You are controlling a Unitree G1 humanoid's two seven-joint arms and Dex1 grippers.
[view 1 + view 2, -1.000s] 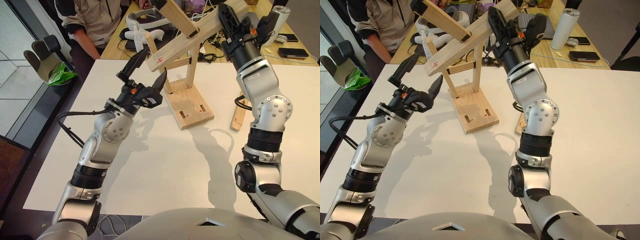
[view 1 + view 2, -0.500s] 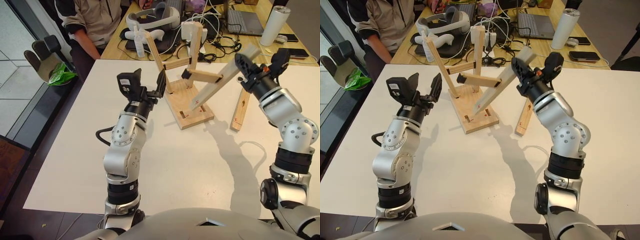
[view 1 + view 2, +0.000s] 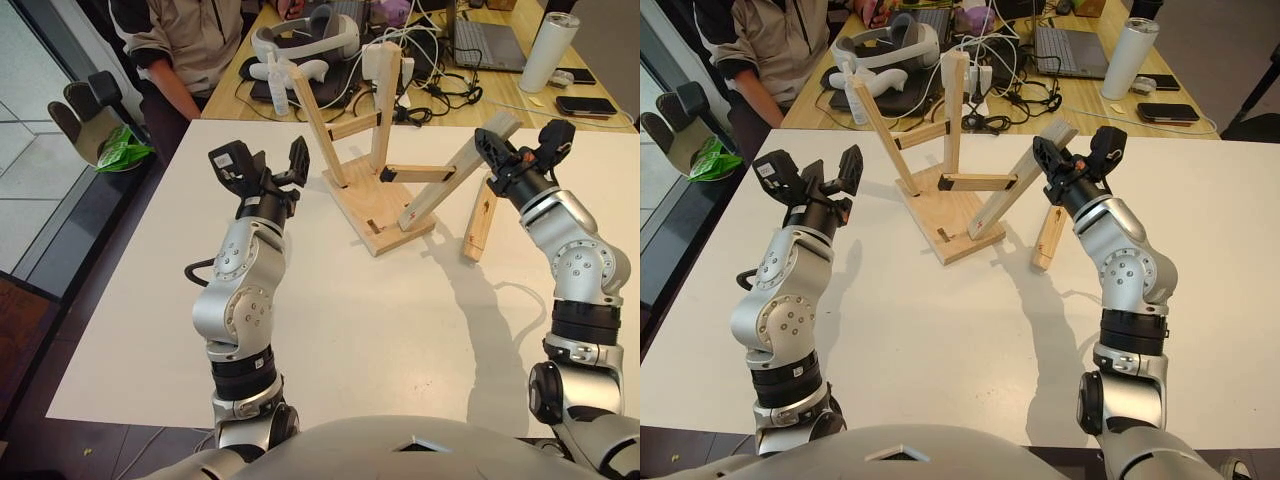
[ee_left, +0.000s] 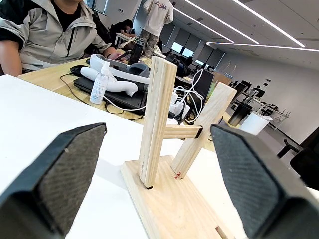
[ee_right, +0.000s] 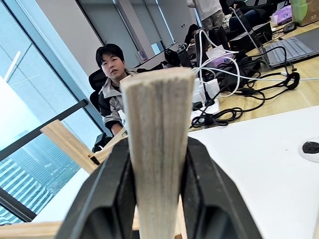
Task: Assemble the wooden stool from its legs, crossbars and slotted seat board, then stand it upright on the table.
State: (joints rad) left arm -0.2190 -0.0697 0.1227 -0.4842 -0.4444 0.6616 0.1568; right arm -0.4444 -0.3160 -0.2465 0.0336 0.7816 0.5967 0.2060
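Two claws hang over the white tabletop (image 3: 330, 340), well apart from each other. The left claw (image 3: 262, 165) is spread wide and holds nothing; it sits just left of the seat board (image 3: 362, 212) without touching it. In its wrist view its dark pads (image 4: 65, 174) frame the standing woodwork ahead.

The right claw (image 3: 518, 152) is clamped on the top end of a tilted leg (image 3: 455, 178). Its wrist view shows a pad pressed flat against each side of the wood. This leg slants down and to the left, and its lower end meets the right edge of the seat board; whether it sits in a slot cannot be told. A short crossbar (image 3: 415, 173) juts level from the middle of the tilted leg toward the left. Its dark-tipped free end comes close to the foot of the right standing leg (image 3: 383, 105), but contact cannot be judged.

A loose leg (image 3: 478, 218) lies flat on the tabletop just right of the board, below the right claw.

The seat board lies flat near the middle of the tabletop's far half. Out of it rise the left standing leg (image 3: 315, 125), which leans left, and the right standing leg, joined partway up by an upper crossbar (image 3: 352, 126).

Beyond the tabletop a wooden desk (image 3: 500, 85) carries a headset (image 3: 305, 40), a spray bottle (image 3: 275, 75), tangled cables (image 3: 425, 90), a laptop (image 3: 485, 40), a tumbler (image 3: 548, 40) and a phone (image 3: 585, 103).
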